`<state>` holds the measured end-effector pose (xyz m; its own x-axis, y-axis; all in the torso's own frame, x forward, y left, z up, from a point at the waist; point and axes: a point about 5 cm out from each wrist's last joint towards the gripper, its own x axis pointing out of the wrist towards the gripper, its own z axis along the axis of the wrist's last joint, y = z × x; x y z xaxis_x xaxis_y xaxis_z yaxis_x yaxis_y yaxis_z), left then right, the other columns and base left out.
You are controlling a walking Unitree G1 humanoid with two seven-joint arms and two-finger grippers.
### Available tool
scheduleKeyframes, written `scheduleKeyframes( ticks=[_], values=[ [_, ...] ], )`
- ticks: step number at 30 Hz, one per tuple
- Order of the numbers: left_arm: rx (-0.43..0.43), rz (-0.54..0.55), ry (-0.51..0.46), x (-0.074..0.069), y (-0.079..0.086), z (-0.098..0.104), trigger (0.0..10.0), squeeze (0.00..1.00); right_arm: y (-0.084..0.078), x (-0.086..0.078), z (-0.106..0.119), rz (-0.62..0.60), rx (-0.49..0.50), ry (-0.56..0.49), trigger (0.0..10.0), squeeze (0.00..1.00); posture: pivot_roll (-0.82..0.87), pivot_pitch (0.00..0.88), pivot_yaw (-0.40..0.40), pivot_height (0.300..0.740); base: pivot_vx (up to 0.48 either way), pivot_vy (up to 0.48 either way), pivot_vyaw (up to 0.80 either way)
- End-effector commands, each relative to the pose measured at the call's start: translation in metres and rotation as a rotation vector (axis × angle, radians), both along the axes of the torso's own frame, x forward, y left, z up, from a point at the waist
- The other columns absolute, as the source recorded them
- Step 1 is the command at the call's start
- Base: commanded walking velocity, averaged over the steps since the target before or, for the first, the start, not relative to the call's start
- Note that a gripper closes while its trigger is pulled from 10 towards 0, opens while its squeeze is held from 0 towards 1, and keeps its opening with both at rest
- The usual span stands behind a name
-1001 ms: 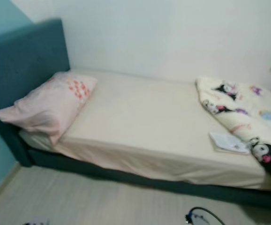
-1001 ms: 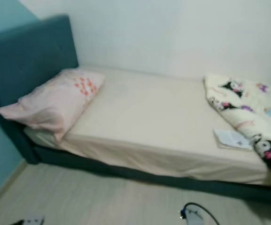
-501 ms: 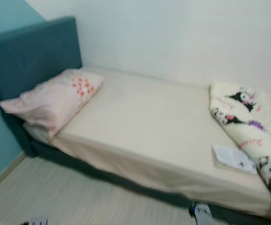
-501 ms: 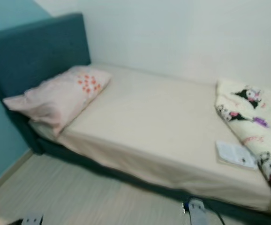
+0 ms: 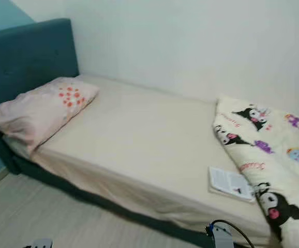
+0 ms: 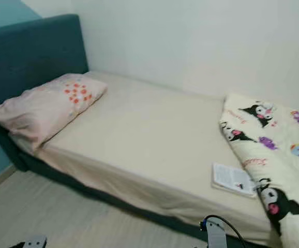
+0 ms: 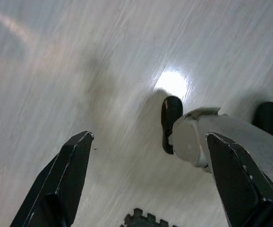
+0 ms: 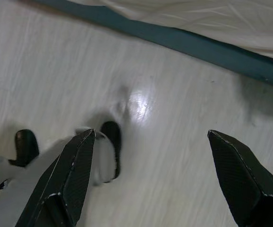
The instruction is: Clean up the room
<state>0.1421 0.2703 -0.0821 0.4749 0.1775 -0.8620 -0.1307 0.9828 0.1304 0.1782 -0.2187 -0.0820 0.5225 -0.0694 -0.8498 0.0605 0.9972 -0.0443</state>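
Note:
A bed (image 5: 139, 150) with a cream sheet and a teal frame stands against the white wall. On its left end, by the teal headboard (image 5: 25, 57), lies a pink pillow (image 5: 41, 111). A cream blanket with cartoon prints (image 5: 266, 150) is bunched on the right end. A white printed booklet (image 5: 229, 183) rests on the sheet beside the blanket. Both arms hang low. My left gripper (image 7: 149, 136) is open over the pale floor, and so is my right gripper (image 8: 150, 134), close to the teal bed base (image 8: 221, 49).
Pale wood-look floor (image 5: 30, 212) runs along the front of the bed. A teal wall meets it at the far left. My own white leg and black foot (image 7: 171, 118) show in the wrist views. A cabled part of my right arm (image 5: 221, 236) sits at the lower edge.
The whole picture has shifted, so the camera has moved; the bed sits a little further left in it. Pillow, blanket and booklet lie as before.

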Motion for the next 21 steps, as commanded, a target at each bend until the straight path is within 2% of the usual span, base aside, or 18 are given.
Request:
scheduleKeyframes(
  ticks=[1,12,15,16,17,18,20,21],
  values=[
    [-0.006,0.001,0.006,-0.002,-0.002,-0.001,10.0,0.00,-0.004,-0.002,0.000,-0.025,-0.002,0.000,10.0,0.00,-0.05,0.000,-0.054,0.708,0.000,-0.480,0.00],
    [-0.022,-0.007,-0.020,0.004,-0.006,-0.001,10.0,0.00,-0.005,0.001,0.002,-0.044,0.004,-0.013,10.0,0.00,-0.05,0.000,-0.053,0.708,0.000,-0.480,0.00],
    [-0.034,0.002,-0.039,0.007,-0.009,0.000,10.0,0.00,-0.006,0.015,0.009,-0.073,0.020,-0.064,10.0,0.00,-0.05,0.000,-0.050,0.708,0.000,-0.480,0.00],
    [-0.034,0.002,-0.039,0.007,-0.009,0.000,10.0,0.00,-0.006,0.015,0.009,-0.073,0.020,-0.064,10.0,0.00,-0.05,0.000,-0.050,0.708,0.000,-0.480,0.00],
    [-0.037,0.002,-0.047,0.009,-0.010,0.001,10.0,0.00,-0.005,0.022,0.013,-0.076,0.026,-0.091,10.0,0.00,-0.05,0.000,-0.051,0.708,0.000,-0.480,0.00],
    [-0.041,-0.003,-0.060,0.012,-0.011,0.001,10.0,0.00,-0.005,0.038,0.022,-0.080,0.038,-0.147,10.0,0.00,-0.05,0.000,-0.052,0.708,0.000,-0.480,0.00],
    [-0.042,-0.005,-0.062,0.013,-0.012,0.002,10.0,0.00,-0.004,0.042,0.024,-0.081,0.041,-0.160,10.0,0.00,-0.05,0.000,-0.052,0.708,0.000,-0.480,0.00],
    [-0.050,-0.011,-0.071,0.016,-0.020,0.001,10.0,0.00,-0.004,0.049,0.028,-0.075,0.048,-0.182,10.0,0.00,-0.05,0.000,-0.053,0.708,0.000,-0.480,-0.43]
  ],
)
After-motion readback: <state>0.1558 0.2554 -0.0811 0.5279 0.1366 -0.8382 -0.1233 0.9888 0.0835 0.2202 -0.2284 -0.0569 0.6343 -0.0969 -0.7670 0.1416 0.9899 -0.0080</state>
